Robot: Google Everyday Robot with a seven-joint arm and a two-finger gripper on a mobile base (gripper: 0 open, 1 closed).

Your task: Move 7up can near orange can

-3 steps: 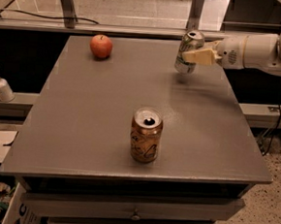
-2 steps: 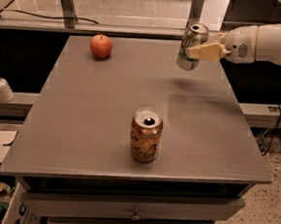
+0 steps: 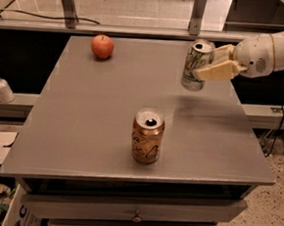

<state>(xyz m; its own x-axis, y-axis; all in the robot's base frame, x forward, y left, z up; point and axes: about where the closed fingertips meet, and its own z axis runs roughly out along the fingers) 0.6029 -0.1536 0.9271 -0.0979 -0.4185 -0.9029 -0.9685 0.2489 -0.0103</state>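
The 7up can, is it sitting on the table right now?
No, the gripper holds the 7up can tilted in the air above the far side of the table, with a shadow underneath it.

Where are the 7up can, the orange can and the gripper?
7up can (image 3: pixel 192 60): camera view, left part of its label.
orange can (image 3: pixel 147 140): camera view, middle of its side wall.
gripper (image 3: pixel 208 61): camera view, between its fingertips, clamped on the 7up can above the table (image 3: pixel 81 130).

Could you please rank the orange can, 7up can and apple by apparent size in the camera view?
1-2. Orange can and 7up can: unranked; orange looks bigger only by nearness. The tool holds the 7up can above the table at right.
3. Apple: smallest.
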